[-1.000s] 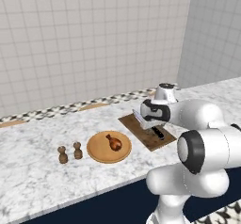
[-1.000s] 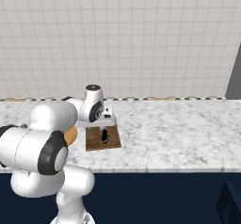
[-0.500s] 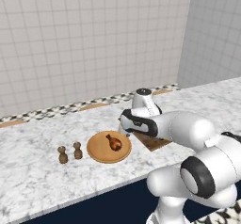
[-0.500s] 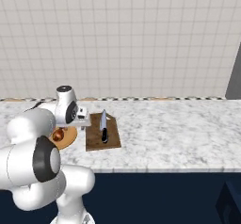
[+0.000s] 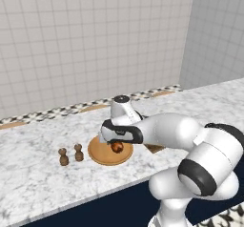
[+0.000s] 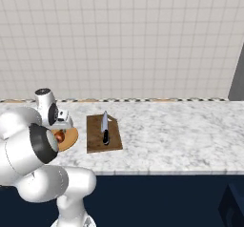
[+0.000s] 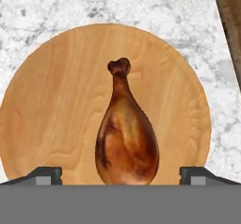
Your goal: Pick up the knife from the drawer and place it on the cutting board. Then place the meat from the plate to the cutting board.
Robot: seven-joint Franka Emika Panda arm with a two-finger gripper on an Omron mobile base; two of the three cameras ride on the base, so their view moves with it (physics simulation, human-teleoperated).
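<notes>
Hovering my gripper [image 7: 120,175] over the plate [image 7: 56,115], jaws spread wide, nothing held. In the hand view the meat [image 7: 126,140] sits centre-bottom, fat end squarely between my fingertips [image 7: 47,175], long axis pointing up-frame, bone end away. Knife [image 6: 105,128] already lies on the cutting board [image 6: 103,145], right of the plate in the right base view. Judging a straight descent straddles it.

The white arm rises from the lower right of the left base view and reaches toward ten o'clock, its forearm lying nearly level. The wrist bends down, so the pincer [image 5: 116,144] points at the desk below. Its jaws stand wide apart, and the two dark fingertips [image 7: 46,175] hold nothing.
</notes>
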